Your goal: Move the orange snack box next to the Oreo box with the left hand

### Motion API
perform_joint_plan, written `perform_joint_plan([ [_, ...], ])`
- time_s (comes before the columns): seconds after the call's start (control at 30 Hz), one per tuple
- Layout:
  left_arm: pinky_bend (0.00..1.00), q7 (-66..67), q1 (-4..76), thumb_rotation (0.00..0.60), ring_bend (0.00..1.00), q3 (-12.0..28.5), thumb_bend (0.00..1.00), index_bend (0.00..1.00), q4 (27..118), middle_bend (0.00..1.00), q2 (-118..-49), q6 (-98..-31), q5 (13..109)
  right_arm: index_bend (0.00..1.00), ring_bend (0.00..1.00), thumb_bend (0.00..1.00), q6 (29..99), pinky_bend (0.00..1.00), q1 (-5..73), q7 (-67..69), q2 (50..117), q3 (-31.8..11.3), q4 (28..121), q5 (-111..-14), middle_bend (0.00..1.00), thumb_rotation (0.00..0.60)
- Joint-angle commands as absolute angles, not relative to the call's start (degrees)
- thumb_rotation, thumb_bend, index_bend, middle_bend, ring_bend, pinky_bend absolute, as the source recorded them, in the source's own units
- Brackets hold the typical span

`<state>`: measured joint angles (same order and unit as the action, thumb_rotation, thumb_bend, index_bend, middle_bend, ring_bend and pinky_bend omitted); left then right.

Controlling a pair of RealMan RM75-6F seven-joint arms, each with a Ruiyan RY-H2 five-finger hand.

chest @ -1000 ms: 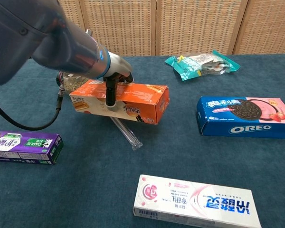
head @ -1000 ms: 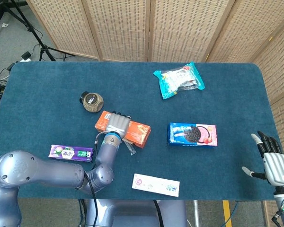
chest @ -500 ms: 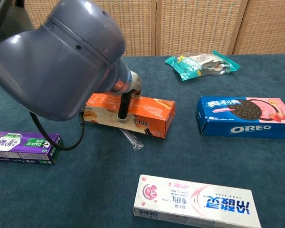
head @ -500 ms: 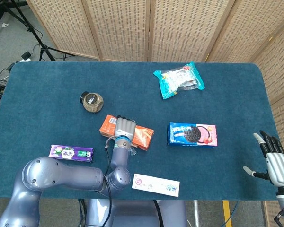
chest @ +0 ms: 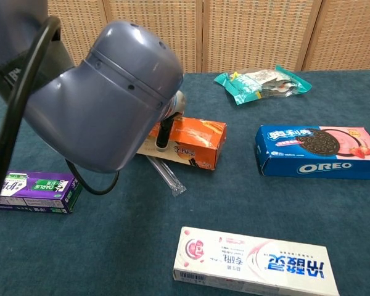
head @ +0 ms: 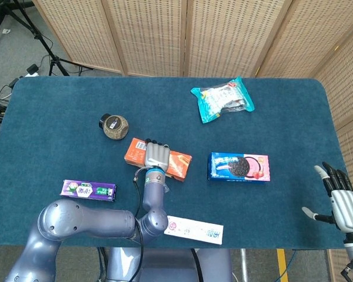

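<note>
The left robot hand [head: 157, 155] stays clamped over the orange box [head: 177, 165], fingers draped across its top and thumb down its near face, and over the last second it has carried the box rightward across the counter [head: 59, 123] toward the Oreo box [head: 239, 167]. In the head view the orange box's right end now sits nearer the Oreo box than a second ago, though a clear strip of blue cloth still separates them; in the chest view the left arm's elbow has swung in and now hides the box's left half. I judge the move well underway but unfinished: the box needs a further shift right before release. A clear wrapper strip [chest: 165, 176] lies on the counter just in front of the orange box and may drag along. The right robot hand [head: 341, 202] hangs at the counter's edge, fingers spread, holding nothing.
</note>
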<state>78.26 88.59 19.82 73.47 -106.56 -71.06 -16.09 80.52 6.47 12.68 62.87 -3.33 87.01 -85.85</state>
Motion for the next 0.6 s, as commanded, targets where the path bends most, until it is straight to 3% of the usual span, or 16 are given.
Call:
perform_joint_plan([
  [0.03, 0.31, 78.17, 87.43, 0.6, 0.31, 20.8, 0.49, 0.49, 72.72, 0.28, -107.64, -71.5, -14.16, 0.0, 0.0, 0.05, 80.51, 0.0, 6.52, 12.61, 62.93, -3.23, 87.07, -86.01, 0.0, 0.6],
  [0.3, 0.31, 78.12, 85.84, 0.6, 0.31, 23.3, 0.45, 0.48, 71.02, 0.25, -109.98, -70.71, -12.01, 0.0, 0.0, 0.05, 80.81, 0.0, 6.43, 12.86, 62.89, -3.28, 87.02, -86.03, 0.0, 0.6],
  [0.43, 0.31, 78.4, 85.22, 0.6, 0.31, 24.14, 0.38, 0.48, 69.53, 0.15, -111.32, -70.44, -10.43, 0.0, 0.0, 0.05, 81.04, 0.0, 6.42, 13.04, 63.02, -3.27, 86.89, -86.22, 0.0, 0.6],
  [0.6, 0.31, 77.52, 84.08, 0.6, 0.24, 25.85, 0.31, 0.38, 68.65, 0.05, -112.12, -69.77, -8.94, 0.0, 0.0, 0.05, 81.57, 0.0, 6.34, 13.3, 63.21, -3.36, 86.7, -86.47, 0.0, 0.6],
])
